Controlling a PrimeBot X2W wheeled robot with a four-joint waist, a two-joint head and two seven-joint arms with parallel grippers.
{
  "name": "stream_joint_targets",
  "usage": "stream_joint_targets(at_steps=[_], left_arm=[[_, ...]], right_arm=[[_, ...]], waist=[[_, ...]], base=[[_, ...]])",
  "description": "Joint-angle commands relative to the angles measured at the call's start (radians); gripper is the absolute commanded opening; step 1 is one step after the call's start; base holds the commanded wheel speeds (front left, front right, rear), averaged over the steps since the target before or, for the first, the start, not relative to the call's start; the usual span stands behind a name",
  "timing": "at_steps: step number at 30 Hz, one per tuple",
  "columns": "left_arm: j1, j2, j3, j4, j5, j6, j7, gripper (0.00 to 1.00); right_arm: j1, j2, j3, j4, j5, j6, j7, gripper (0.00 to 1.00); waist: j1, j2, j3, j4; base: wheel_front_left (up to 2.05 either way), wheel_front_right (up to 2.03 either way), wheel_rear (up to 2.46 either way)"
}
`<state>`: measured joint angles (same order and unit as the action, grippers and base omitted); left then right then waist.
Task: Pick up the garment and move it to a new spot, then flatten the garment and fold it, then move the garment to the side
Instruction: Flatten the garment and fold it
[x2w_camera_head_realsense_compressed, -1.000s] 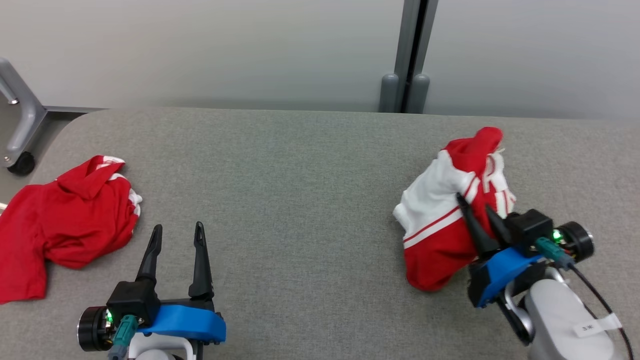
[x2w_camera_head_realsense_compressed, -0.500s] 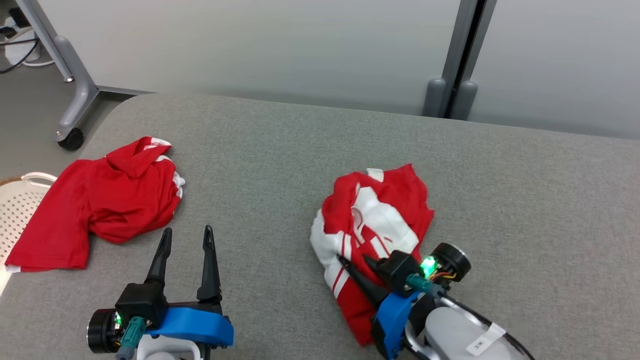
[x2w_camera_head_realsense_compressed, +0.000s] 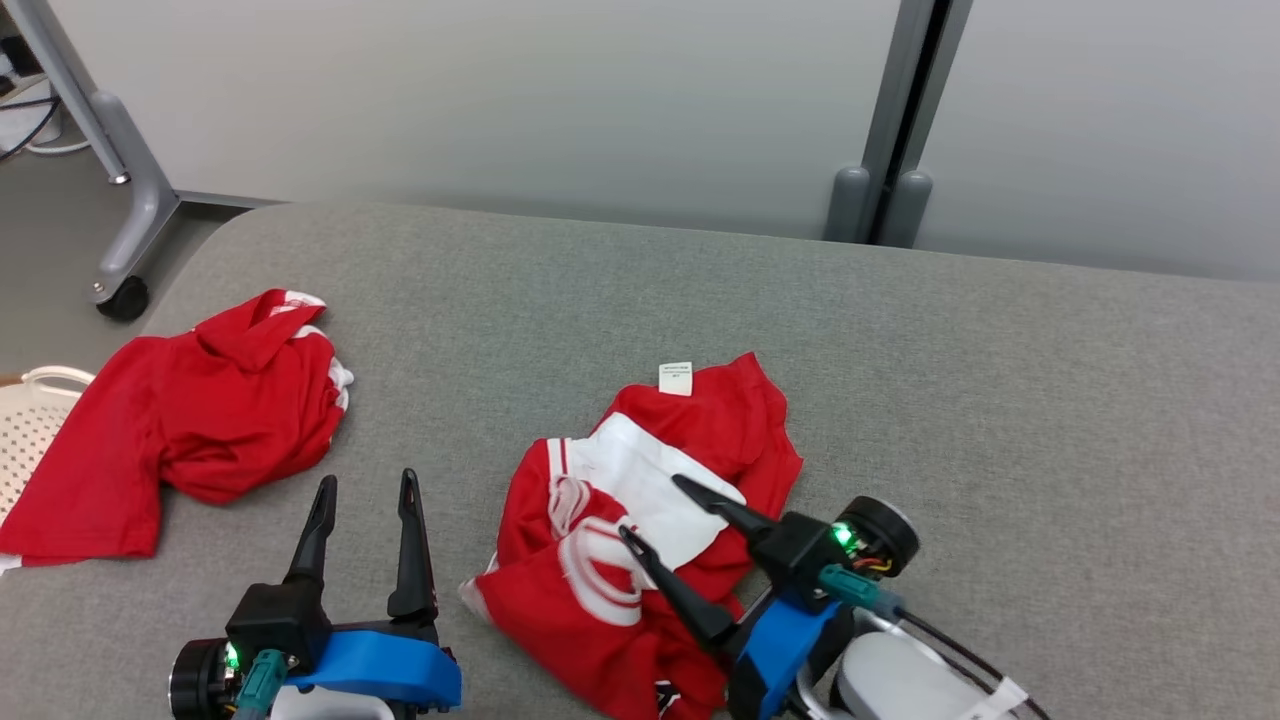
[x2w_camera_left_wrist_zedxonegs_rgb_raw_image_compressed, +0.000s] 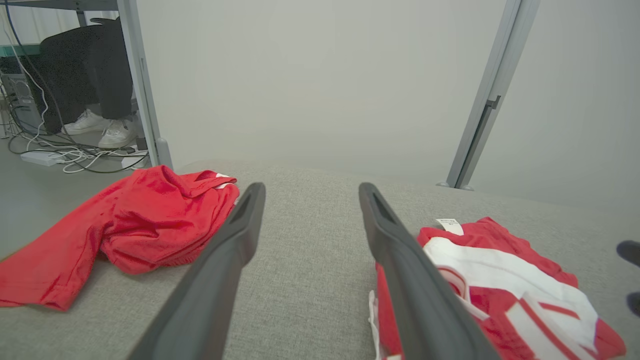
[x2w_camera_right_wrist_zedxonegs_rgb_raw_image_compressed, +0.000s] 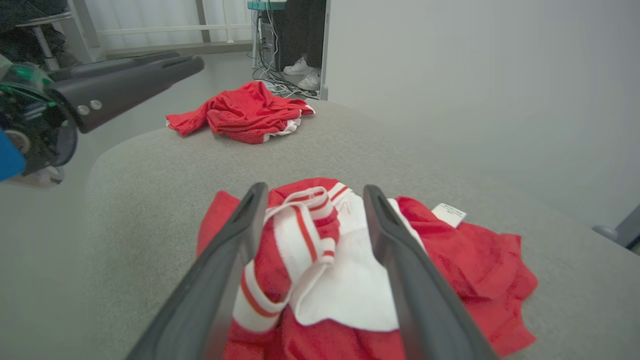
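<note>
The red-and-white jersey (x2w_camera_head_realsense_compressed: 625, 470) lies in a crumpled heap near the middle of the grey padded table (x2w_camera_head_realsense_compressed: 1000, 400), close to the near edge, with a white panel and white striped trim turned up. The right gripper (x2w_camera_head_realsense_compressed: 652, 506) hangs directly over it with its two fingers spread wide. In the right wrist view a striped fold (x2w_camera_right_wrist_zedxonegs_rgb_raw_image_compressed: 305, 225) sits in the gap between them, but nothing is pinched, so it has hold of nothing.

The left gripper (x2w_camera_head_realsense_compressed: 366, 482) is just beside the heap over bare table, its fingers likewise wide apart and empty.

The moving step looks finished, and flattening is the step in hand. The next move calls for each gripper to find a separate edge or corner and draw the cloth outward. With the layers bunched over one another, picking out a single layer may be awkward.

A second red garment (x2w_camera_head_realsense_compressed: 200, 420) is crumpled well apart at the table's left end, beside a white perforated basket (x2w_camera_head_realsense_compressed: 30, 420).

A white care tag (x2w_camera_head_realsense_compressed: 676, 378) sticks out at the jersey's far edge, its print too small to read. The white curved shape on the red cloth is folded striped trim, and the sticker (x2w_camera_head_realsense_compressed: 1003, 694) on the right forearm is illegible.
</note>
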<state>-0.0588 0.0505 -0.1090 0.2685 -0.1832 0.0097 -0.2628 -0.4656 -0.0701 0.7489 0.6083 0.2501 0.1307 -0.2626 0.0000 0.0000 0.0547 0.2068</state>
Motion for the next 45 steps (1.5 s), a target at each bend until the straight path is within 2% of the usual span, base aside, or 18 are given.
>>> stream_joint_targets(at_steps=[1, 4, 5, 12, 19, 24, 34, 45], left_arm=[[0.012, 0.0, 0.008, -0.001, 0.008, 0.0, -0.003, 1.0], [0.022, 0.0, 0.025, -0.004, 0.019, -0.006, -0.003, 1.0], [0.022, 0.0, 0.025, -0.004, 0.019, -0.006, -0.003, 1.0], [0.053, 0.0, 0.061, -0.015, 0.048, -0.017, -0.003, 1.0], [0.061, 0.0, 0.085, -0.024, 0.077, -0.026, -0.003, 1.0], [0.049, 0.0, 0.091, -0.027, 0.09, -0.03, -0.003, 1.0], [0.038, 0.0, 0.093, -0.033, 0.094, -0.031, -0.003, 1.0], [0.002, 0.0, 0.068, -0.033, 0.078, -0.021, -0.003, 1.0]], right_arm=[[0.037, -0.03, -0.054, -0.054, -0.011, 0.0, -0.003, 1.0], [0.093, -0.06, -0.143, -0.127, -0.032, 0.0, -0.003, 1.0], [0.093, -0.06, -0.143, -0.127, -0.032, 0.0, -0.003, 1.0], [0.227, -0.095, -0.382, -0.225, -0.062, 0.0, -0.003, 1.0], [0.36, -0.059, -0.626, -0.268, -0.085, 0.0, -0.003, 1.0], [0.428, -0.024, -0.728, -0.274, -0.106, 0.0, -0.003, 1.0], [0.407, 0.002, -0.719, -0.252, -0.123, 0.0, -0.003, 1.0], [0.196, -0.029, -0.569, -0.16, -0.129, 0.0, -0.003, 1.0]], waist=[[0.0, 0.0, -0.014, -0.022], [0.0, 0.0, -0.025, -0.045], [0.0, 0.0, -0.025, -0.045], [0.0, 0.0, -0.038, -0.088], [0.0, 0.0, -0.036, -0.103], [0.0, 0.0, -0.031, -0.105], [0.0, 0.0, -0.019, -0.104], [0.0, 0.0, 0.029, -0.069]], base=[[0.0, 0.0, 0.0], [0.0, 0.0, 0.0], [0.0, 0.0, 0.0], [0.0, 0.0, 0.0], [0.0, 0.0, 0.0], [0.0, 0.0, 0.0], [0.0, 0.0, 0.0], [0.0, 0.0, 0.0]])
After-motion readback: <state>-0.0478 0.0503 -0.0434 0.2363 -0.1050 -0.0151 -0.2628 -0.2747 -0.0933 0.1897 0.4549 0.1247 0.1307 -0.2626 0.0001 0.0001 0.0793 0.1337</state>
